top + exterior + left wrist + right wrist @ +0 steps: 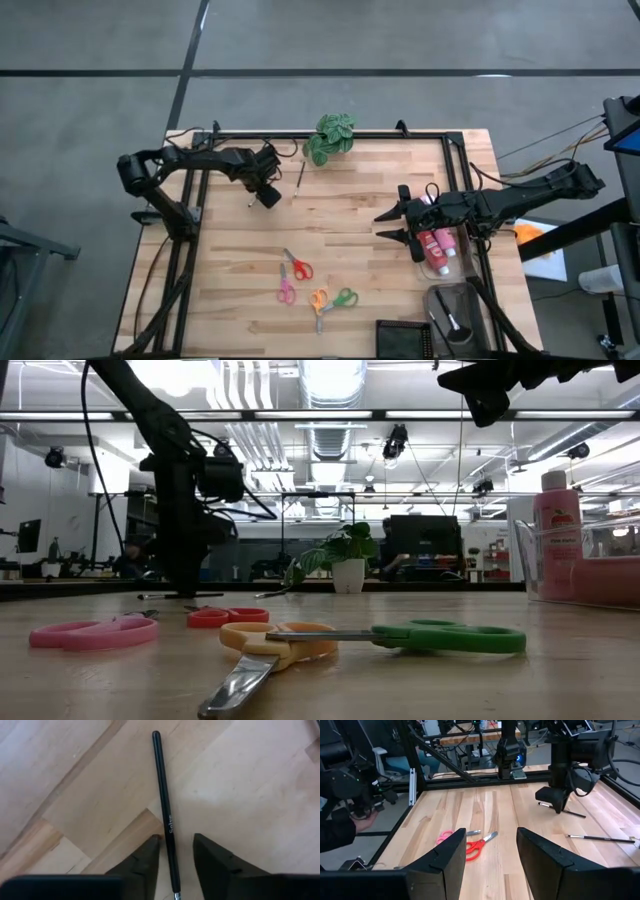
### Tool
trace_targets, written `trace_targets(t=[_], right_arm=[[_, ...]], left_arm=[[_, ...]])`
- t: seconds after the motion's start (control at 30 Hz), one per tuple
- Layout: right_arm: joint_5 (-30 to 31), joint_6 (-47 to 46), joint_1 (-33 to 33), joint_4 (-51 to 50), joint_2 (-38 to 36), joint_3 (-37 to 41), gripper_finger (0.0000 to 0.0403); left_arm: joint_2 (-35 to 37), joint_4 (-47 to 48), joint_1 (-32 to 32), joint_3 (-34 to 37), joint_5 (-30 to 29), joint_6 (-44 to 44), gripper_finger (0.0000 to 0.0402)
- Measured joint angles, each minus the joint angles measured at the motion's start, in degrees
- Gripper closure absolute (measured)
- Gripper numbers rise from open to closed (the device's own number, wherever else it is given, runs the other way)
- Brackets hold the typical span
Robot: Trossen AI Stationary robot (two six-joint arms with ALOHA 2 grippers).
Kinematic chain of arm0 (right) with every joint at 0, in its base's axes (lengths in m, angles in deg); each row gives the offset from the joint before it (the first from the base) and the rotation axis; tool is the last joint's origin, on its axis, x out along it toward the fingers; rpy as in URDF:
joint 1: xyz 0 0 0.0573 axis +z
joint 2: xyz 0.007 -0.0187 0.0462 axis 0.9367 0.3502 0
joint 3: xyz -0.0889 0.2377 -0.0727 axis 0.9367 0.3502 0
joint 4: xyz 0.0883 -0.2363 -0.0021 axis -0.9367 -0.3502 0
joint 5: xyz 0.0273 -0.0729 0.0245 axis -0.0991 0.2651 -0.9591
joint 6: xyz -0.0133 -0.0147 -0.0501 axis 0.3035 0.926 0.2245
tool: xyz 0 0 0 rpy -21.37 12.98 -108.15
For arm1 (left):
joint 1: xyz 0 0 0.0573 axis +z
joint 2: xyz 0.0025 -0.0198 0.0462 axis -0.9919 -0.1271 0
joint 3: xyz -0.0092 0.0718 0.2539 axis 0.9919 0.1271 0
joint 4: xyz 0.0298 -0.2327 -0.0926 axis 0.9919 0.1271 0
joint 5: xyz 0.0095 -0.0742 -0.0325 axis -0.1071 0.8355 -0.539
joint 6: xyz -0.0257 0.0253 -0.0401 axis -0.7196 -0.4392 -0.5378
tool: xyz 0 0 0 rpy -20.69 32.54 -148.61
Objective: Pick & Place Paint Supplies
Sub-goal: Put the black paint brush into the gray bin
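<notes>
Paint brush, thin and black, lies flat on the wooden desk near the far edge. The left gripper is low over it, with one dark finger on each side of the handle. The fingers stand close to the handle, but I cannot tell if they squeeze it. In the high view this gripper is near the far left part of the desk.

A second brush lies close by, next to a green leafy plant in a white pot at the far edge. In the right wrist view that brush lies flat on the wood.

The right gripper hangs in the air over the right side of the desk. Its two fingers are spread apart and hold nothing.

Red and pink paint bottles with white caps sit in a clear tub at the right edge of the desk. The low view shows a pink bottle standing up in it. Another clear tub nearer the front holds something I cannot make out.

Four pairs of scissors lie in the middle of the desk: red, pink, orange and green.
</notes>
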Motion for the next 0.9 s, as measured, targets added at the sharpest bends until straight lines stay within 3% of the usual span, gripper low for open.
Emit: trace_targets(t=[0.3,0.7,0.9], right_arm=[[0.01,0.00,-0.01,0.00,0.00,0.00,0.0232],[0.00,0.00,0.00,0.00,0.00,0.00,0.0232],[0.00,0.00,-0.02,-0.02,0.00,0.00,0.0232]], left_arm=[[-0.09,-1.07,-0.02,0.04,0.18,0.00,0.0393],[0.25,-1.19,-0.02,0.17,0.36,-0.08,0.0400],[4.07,-1.13,-0.05,0.55,1.07,-0.86,0.0400]])
